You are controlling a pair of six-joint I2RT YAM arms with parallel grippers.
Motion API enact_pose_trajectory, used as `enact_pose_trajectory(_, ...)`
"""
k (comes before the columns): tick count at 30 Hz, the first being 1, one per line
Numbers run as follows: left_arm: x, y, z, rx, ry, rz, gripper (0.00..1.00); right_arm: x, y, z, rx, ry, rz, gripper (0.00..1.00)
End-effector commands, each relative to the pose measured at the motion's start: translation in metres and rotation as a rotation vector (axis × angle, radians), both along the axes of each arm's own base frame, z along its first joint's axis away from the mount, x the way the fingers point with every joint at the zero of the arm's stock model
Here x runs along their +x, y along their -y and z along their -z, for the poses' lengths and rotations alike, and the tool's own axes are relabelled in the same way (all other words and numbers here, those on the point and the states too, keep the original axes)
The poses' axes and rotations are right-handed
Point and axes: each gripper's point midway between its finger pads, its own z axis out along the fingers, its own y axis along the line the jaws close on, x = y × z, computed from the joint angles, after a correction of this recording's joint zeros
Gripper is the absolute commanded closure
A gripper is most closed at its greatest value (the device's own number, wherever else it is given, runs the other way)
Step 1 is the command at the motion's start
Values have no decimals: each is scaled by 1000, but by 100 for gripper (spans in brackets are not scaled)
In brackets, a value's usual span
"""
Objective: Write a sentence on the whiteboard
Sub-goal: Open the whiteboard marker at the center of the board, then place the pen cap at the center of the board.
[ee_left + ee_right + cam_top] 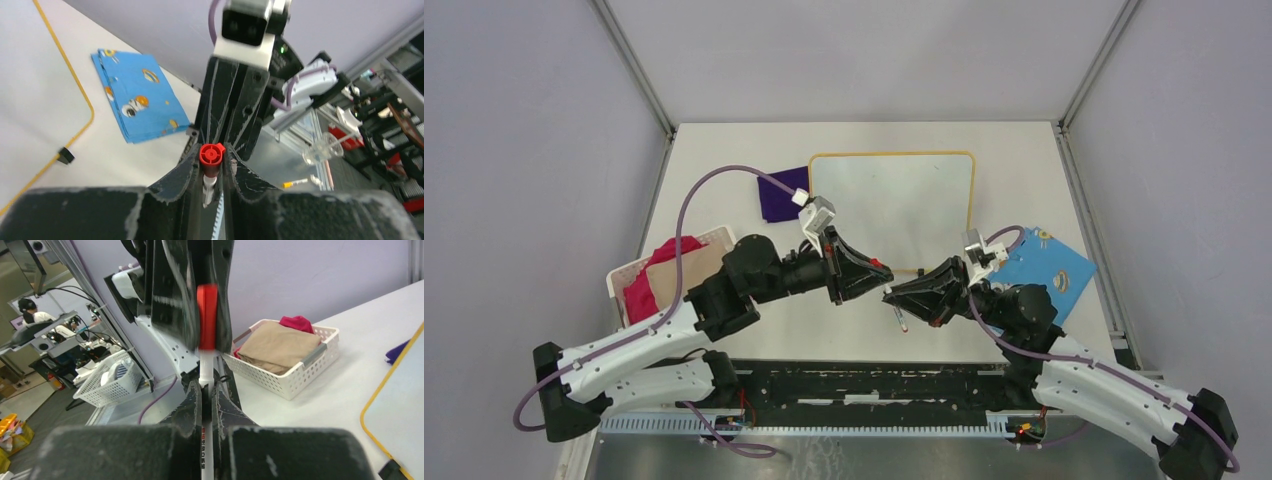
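The step in hand is judged to be the uncapping of the marker [205, 365], with no writing begun: the whiteboard [904, 200] is seen lying flat on the far middle of the table [724, 160], well apart from both grippers, and no red words can be made out on it from above. The marker is held in the air between the two arms. Its white barrel is clamped by the closed right gripper [205, 390], and its red cap [212, 153] is pinched between the fingers of the left gripper [874, 270]. What is called for next is probably a straight pull along the marker's axis, so that the cap comes off without the barrel being bent or slipping; then the tip would have to be carried to the board. The table is pale and matt, while the board is glossy and framed in thin yellow. A blue printed cloth [1044, 272] lies just beside the board's right corner, a purple cloth [782, 195] at its left edge, and a white basket [664, 275] of folded cloths at the left. The cell is closed in by lilac walls and metal posts.
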Motion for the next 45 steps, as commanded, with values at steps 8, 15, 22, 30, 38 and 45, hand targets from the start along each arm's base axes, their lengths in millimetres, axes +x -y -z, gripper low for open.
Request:
enact_pose_trajectory(8,17,-22,-63,-183,71,-141,98,10,7,16,-59,14,83,100)
enact_pose_trajectory(15,67,-85,13,131,-61,-572,98,67,49,45,-339,20,491,100)
enact_pose_trajectory(22,78,-162,128,594,-244,-924,98,91,89,97,-568,-71,710,100)
enact_pose_trajectory(30,60,-131,198,774,-343,-749,98,93,86,110,-592,-79,702,100)
enact_pose_trajectory(38,63,-113,258,920,-399,-720,98,93,88,112,-611,-74,713,100)
enact_pose_trajectory(45,71,-128,293,1018,-399,-810,98,91,90,109,-615,-71,710,100)
